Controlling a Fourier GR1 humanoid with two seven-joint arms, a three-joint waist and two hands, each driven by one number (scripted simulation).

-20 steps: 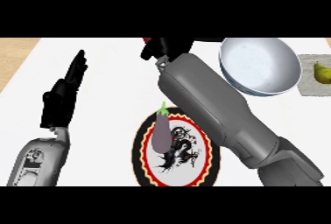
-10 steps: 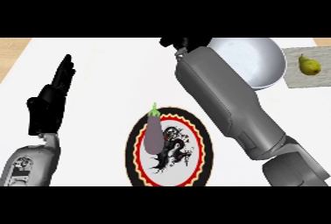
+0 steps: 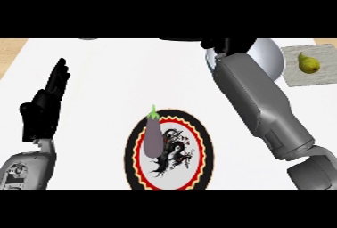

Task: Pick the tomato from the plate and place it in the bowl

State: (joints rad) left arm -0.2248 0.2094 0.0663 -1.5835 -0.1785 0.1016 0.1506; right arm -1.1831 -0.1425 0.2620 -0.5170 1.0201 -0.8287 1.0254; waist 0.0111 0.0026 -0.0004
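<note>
Right hand point(image 3: 230, 44) at the bowl point(image 3: 270, 60), grasp cannot be told; left hand point(image 3: 45, 109) relaxed. Eggplant point(image 3: 154, 136) on plate point(image 3: 205, 151), well below right hand: grasp mid-body from above.

The white counter point(image 3: 118, 67) carries several things, among them a patterned plate point(image 3: 204, 147) near the front, a bowl point(image 3: 271, 58) at the back right, and a grey mat point(image 3: 324, 76) just beside it.

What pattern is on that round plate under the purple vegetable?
The round plate shows a black dragon on white, ringed by red, yellow and black; head view.
</note>
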